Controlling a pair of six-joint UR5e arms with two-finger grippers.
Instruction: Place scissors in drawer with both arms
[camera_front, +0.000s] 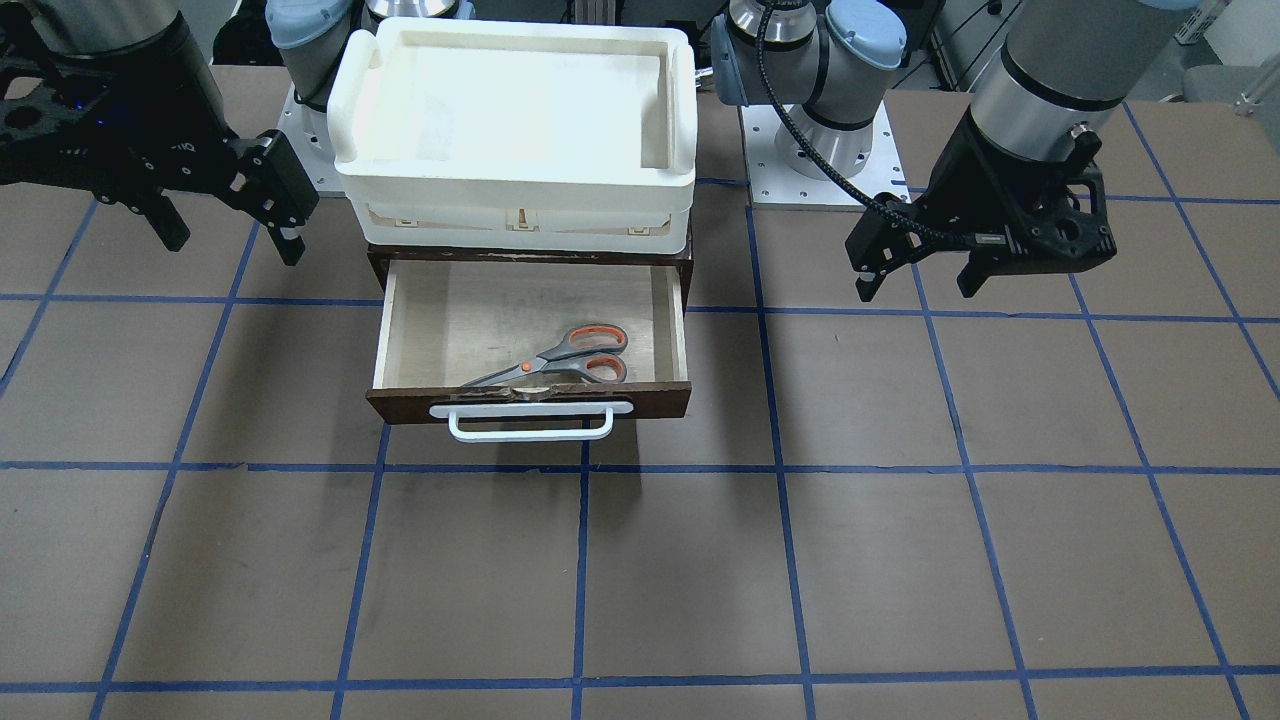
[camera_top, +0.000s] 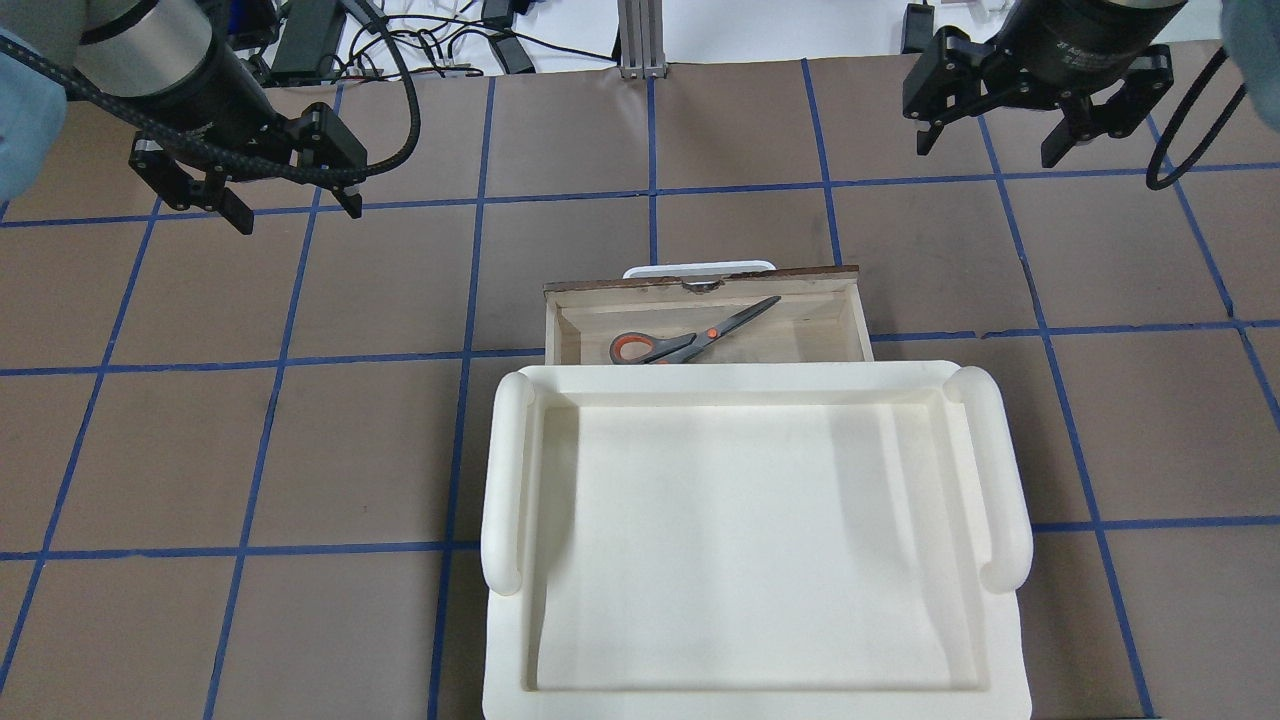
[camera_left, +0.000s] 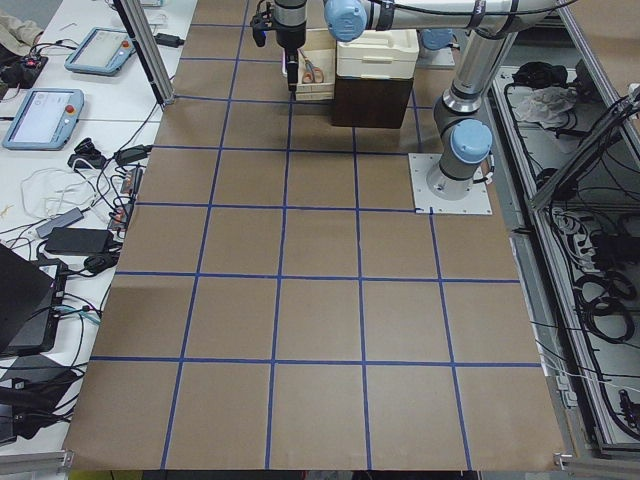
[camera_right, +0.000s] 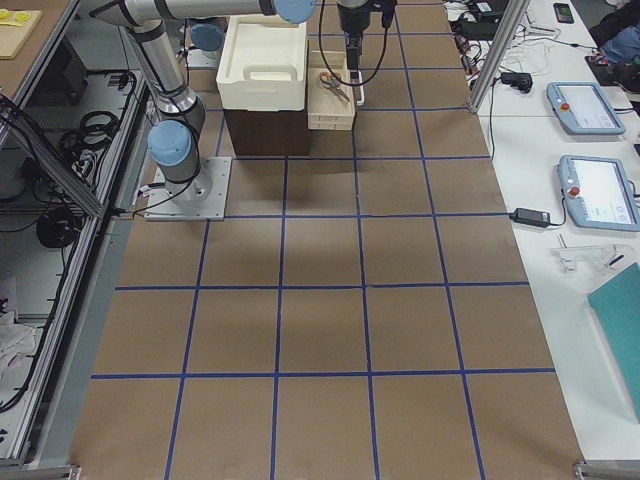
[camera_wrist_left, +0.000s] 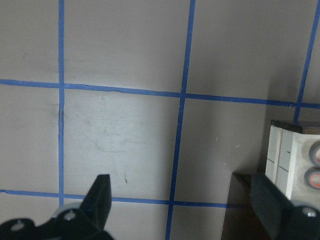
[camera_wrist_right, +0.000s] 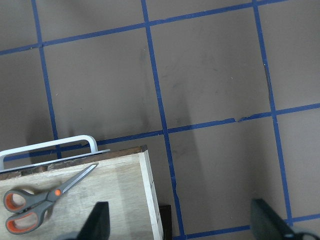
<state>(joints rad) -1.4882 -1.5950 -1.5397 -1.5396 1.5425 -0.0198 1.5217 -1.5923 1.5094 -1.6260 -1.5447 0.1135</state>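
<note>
Lying flat on pale plywood inside the open dark-brown drawer (camera_front: 383, 330) — grey scissors (camera_front: 560, 362), orange-lined loops, blades angling frontward. Hovering well apart either side: left gripper (camera_front: 917, 285), right gripper (camera_front: 235, 248) — black jaws gaping, gripping nothing.

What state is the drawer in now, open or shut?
Open. The drawer is pulled out from under the white tray, its pale floor is exposed, and the scissors lie inside it.
</note>
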